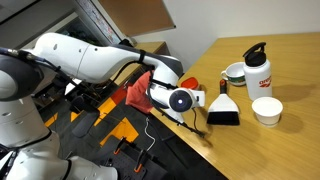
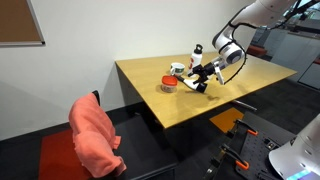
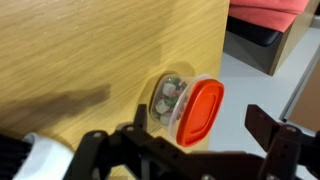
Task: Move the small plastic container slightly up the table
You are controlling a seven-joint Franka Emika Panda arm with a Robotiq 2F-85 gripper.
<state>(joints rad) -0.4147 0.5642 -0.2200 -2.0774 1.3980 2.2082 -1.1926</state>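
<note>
While the wrist view looks down, the small plastic container (image 3: 200, 108) sits on the table (image 3: 80, 60) near its edge. Tub has clear walls and an orange-red lid; small pale items inside, unidentifiable. Gripper (image 3: 182, 150) open, fingers spread to either side, no contact. White bottle (image 2: 196, 52) and white cup (image 2: 177, 68) stand nearby.

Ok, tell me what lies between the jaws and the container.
No object: the wrist view shows just bare table, and wall past its edge, between the open jaws and the container.
</note>
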